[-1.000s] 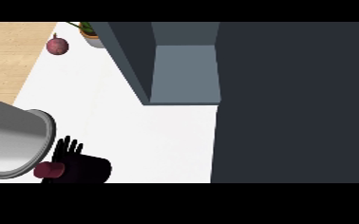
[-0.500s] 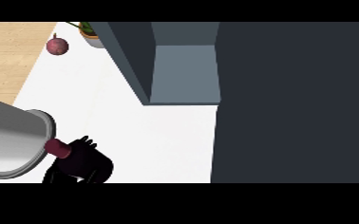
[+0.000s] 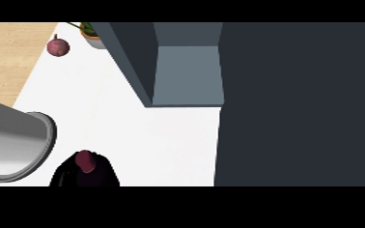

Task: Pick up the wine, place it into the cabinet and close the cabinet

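Wine (image 3: 85, 161) stands within left hand (image 3: 84, 175), fingers curled round it.

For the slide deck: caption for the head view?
Left hand grips the wine bottle at the counter's lower edge; cabinet open.

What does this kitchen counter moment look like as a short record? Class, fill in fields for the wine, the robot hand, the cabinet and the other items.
wine: dark red top showing at the lower left, body hidden
robot hand: left robot hand curled round the wine; right one not in view
cabinet: open, grey interior visible, nothing inside
cabinet door: dark panel at the right
other items: red onion, potted plant, metal bowl at the left
counter: white
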Controlling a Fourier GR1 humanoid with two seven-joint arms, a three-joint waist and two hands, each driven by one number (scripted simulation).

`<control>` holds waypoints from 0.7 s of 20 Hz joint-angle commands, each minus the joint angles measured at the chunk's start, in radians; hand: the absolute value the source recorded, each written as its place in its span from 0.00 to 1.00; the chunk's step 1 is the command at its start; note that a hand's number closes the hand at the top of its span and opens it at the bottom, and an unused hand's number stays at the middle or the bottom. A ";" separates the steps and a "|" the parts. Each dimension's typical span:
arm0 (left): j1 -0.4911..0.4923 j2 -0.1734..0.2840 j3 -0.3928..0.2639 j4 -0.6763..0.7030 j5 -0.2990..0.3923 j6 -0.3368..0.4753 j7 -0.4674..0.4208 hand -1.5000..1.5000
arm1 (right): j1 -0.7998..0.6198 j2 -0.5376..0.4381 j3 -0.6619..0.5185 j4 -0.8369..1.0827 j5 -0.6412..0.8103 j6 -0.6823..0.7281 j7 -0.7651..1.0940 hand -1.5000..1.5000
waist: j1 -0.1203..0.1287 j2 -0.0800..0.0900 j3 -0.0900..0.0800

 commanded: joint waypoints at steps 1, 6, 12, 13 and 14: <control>-0.116 0.037 0.024 0.072 -0.054 0.053 -0.011 1.00 | 0.055 -0.002 -0.030 -0.155 -0.094 -0.002 0.049 0.00 | -0.008 0.001 0.000; -0.111 0.029 0.037 0.031 -0.063 0.100 -0.024 1.00 | 0.031 0.006 0.007 -0.137 -0.061 0.001 0.051 0.00 | 0.003 0.001 0.000; -0.118 0.023 0.033 -0.080 -0.101 0.172 -0.057 1.00 | 0.063 0.025 0.005 -0.111 -0.048 0.006 0.002 0.00 | 0.005 0.000 0.000; -0.125 -0.015 0.020 -0.122 -0.134 0.246 -0.062 1.00 | 0.025 0.000 -0.010 -0.140 -0.081 -0.005 0.064 0.00 | 0.003 -0.001 0.000; -0.093 0.044 0.056 -0.175 -0.062 0.162 -0.014 1.00 | 0.077 -0.001 -0.036 -0.116 -0.105 0.035 0.009 0.00 | 0.006 -0.001 0.001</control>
